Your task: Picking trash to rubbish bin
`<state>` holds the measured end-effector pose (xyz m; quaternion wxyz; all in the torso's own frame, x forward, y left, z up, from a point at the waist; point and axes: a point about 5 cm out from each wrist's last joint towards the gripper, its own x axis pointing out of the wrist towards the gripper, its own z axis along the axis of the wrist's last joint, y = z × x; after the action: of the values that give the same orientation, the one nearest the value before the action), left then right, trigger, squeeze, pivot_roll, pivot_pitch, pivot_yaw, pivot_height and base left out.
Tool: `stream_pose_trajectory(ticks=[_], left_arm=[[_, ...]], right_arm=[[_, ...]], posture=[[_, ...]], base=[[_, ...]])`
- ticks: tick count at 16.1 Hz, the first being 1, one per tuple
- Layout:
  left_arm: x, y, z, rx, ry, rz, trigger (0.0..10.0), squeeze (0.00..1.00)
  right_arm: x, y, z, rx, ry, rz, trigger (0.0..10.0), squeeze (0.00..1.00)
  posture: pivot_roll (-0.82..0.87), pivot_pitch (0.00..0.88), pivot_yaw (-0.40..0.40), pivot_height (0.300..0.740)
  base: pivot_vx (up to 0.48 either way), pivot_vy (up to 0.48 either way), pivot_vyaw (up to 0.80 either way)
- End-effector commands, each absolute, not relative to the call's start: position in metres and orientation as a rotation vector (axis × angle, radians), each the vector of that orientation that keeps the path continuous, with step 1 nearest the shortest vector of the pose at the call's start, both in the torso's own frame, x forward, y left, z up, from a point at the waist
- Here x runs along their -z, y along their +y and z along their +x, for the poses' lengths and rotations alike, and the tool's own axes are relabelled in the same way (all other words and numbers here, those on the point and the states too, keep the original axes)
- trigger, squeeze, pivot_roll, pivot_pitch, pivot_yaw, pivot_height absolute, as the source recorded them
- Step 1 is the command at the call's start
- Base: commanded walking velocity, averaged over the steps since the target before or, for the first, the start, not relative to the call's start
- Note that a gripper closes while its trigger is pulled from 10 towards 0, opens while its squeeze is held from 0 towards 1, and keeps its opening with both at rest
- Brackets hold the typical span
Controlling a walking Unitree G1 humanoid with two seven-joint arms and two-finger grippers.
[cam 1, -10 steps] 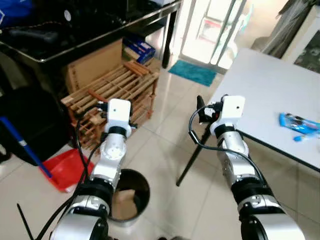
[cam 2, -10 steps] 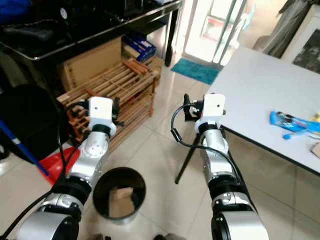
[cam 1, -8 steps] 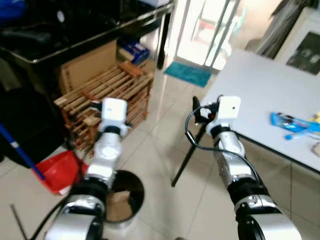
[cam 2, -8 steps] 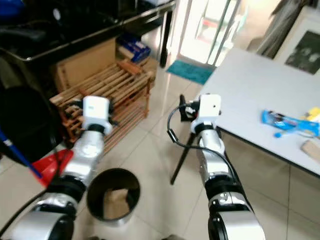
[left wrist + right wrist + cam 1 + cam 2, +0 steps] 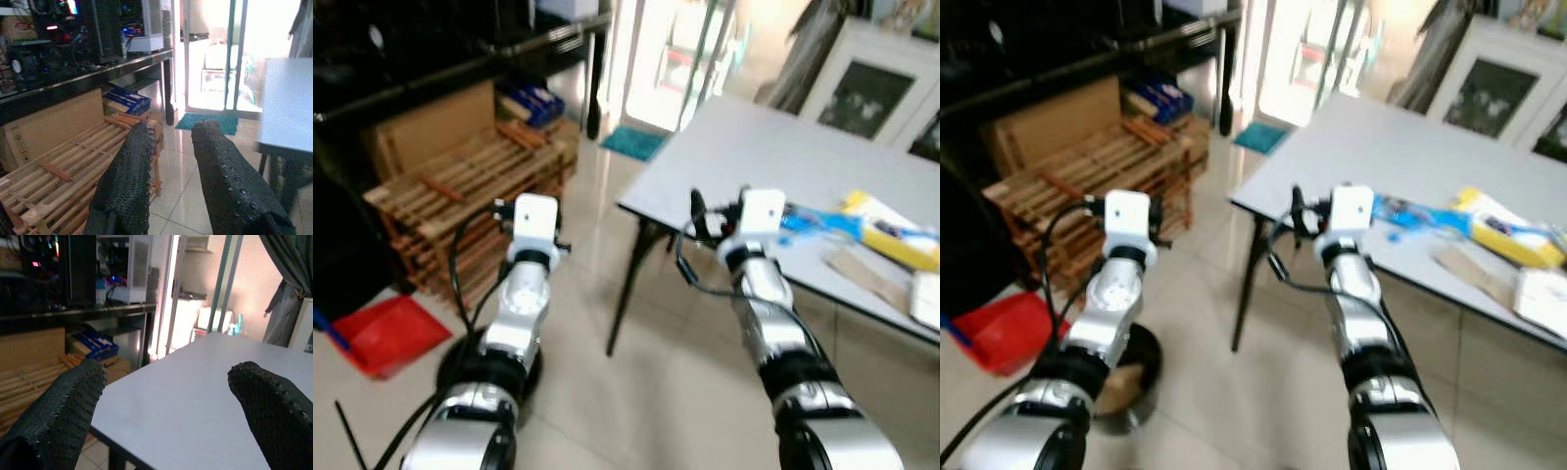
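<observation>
Right end effector [image 5: 166, 406] gapes, blue wrapper [image 5: 818, 223] beside it.

Open tiled floor [image 5: 636, 392] between rack [image 5: 450, 191] and table [image 5: 754, 157]; table leg [image 5: 625, 294] angles into it. Bin [image 5: 1126, 377] under left arm. Wrappers [image 5: 1489, 230] crowd table's right part; near corner bare

Daylight floods through the glass door [image 5: 230, 54], overexposed; head views look motion-blurred, perhaps; shelves [image 5: 58, 44] stay dim.
</observation>
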<state>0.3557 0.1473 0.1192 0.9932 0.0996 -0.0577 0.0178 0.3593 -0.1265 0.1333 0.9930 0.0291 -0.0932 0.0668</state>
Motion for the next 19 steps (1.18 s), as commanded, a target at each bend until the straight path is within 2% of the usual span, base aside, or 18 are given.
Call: stream_pose_trajectory(ticks=[1, 3, 15, 19], left_arm=[[-0.1205, 0.1308, 0.3565, 0.006, -0.122, 0.187, 10.0, 0.00], [-0.1209, 0.1306, 0.3568, 0.006, -0.123, 0.187, 10.0, 0.00], [-0.1250, 0.1351, 0.3598, -0.012, -0.126, 0.186, 10.0, 0.00], [-0.1250, 0.1336, 0.3602, 0.001, -0.121, 0.189, 10.0, 0.00]], right_arm=[[-0.1273, -0.1431, 0.3563, -0.084, -0.174, 0.069, 10.0, 0.00], [-0.1271, -0.1430, 0.3563, -0.087, -0.172, 0.067, 10.0, 0.00], [-0.1264, -0.1446, 0.3567, -0.077, -0.165, 0.069, 10.0, 0.00], [-0.1247, -0.1446, 0.3557, -0.074, -0.160, 0.074, 10.0, 0.00]], posture=[[-0.04, 0.000, -0.103, 0.740], [-0.05, 0.000, -0.103, 0.740], [-0.05, 0.040, -0.108, 0.740], [-0.05, 0.048, -0.102, 0.740]], base=[[0.000, -0.480, -0.80], [0.000, -0.480, -0.80], [0.000, -0.480, 0.00], [0.000, -0.159, 0.00]])
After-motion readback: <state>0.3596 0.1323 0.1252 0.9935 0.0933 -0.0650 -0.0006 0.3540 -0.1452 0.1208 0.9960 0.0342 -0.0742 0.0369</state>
